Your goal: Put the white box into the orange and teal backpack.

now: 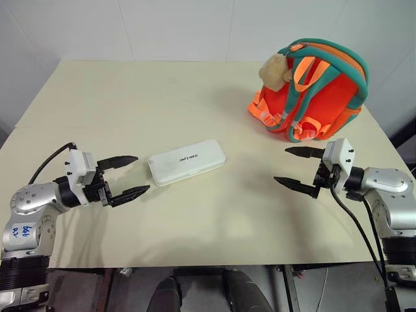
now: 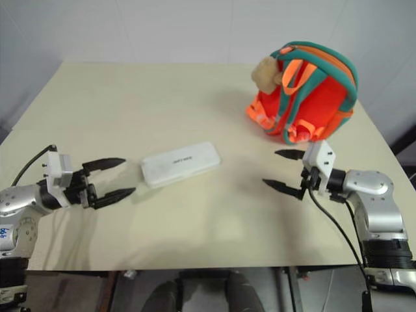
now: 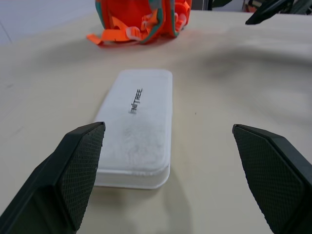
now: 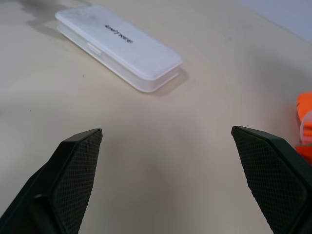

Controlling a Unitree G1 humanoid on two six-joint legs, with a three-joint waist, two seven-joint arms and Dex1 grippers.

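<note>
Nearest the robot, two arms reach in over a pale beige table (image 1: 214, 227) from either side, each ending in a gripper with two black fingers spread wide apart and holding nothing. The left gripper (image 1: 127, 175) hovers just beside one short end of the white box (image 1: 187, 161), aimed along its length but not touching it. The right gripper (image 1: 296, 168) hangs over bare tabletop, well apart from the box and near the foot of the backpack. The white box lies flat near the middle of the table, lid up, small dark lettering on top, angled slightly. Farthest away, toward the right rear corner, the orange and teal backpack (image 1: 325, 91) stands upright with a beige plush charm (image 1: 274, 70) at its top. The step in hand looks like picking up the box; a sound grip would likely close across its narrow width, fingers low on both long sides, squarely centred so the smooth case does not twist.
</note>
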